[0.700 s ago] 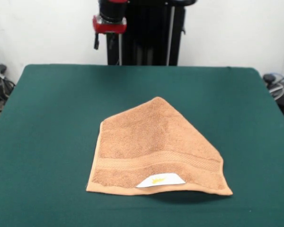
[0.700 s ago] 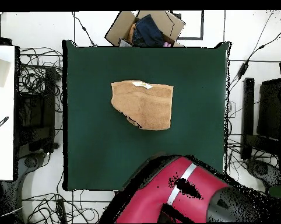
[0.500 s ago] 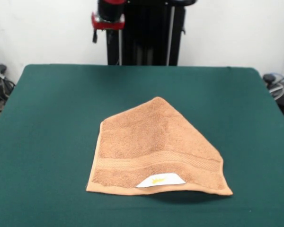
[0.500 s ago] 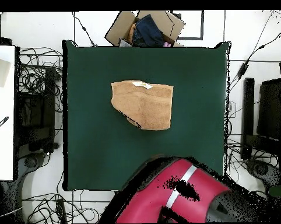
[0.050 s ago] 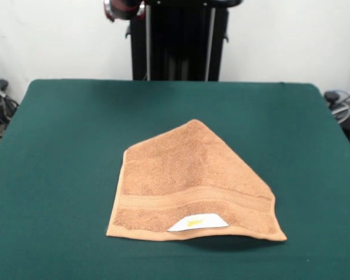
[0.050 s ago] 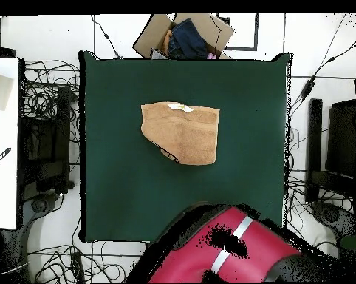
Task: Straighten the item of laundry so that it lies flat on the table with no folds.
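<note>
Towel first: the small orange-tan terry-cloth hand towel (image 5: 189,184) lay near the middle of the large dark green felt-covered worktop (image 5: 58,151), folded rather than flat. From the front I saw one corner turned over so the cloth rose to a point at its far side. Its woven band (image 5: 192,199) ran along the near edge, and the white label with a yellow mark (image 5: 197,223) sat at that edge. Overhead, the towel (image 6: 182,132) kept bare green on every side. Only the red tip of the pincer (image 5: 123,10) showed at the top edge, well apart from the towel; I could not tell its state. Beyond the worktop stood an open cardboard box (image 6: 185,35).
</note>
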Controlling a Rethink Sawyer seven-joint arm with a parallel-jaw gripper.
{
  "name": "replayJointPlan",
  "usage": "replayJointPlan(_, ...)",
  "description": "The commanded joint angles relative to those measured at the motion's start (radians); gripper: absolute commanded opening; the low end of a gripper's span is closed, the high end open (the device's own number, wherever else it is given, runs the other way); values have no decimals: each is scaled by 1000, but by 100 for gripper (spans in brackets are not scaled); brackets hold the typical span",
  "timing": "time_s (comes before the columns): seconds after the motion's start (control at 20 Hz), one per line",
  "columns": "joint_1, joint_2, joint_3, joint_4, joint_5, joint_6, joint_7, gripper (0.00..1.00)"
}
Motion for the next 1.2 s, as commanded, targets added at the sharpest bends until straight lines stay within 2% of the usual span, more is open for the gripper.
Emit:
replayJointPlan(0.05, -19, 77, 156, -12, -42, 40, 42, 100)
replayJointPlan(1.2, -39, 142, 201, -65, -39, -6, 78, 100)
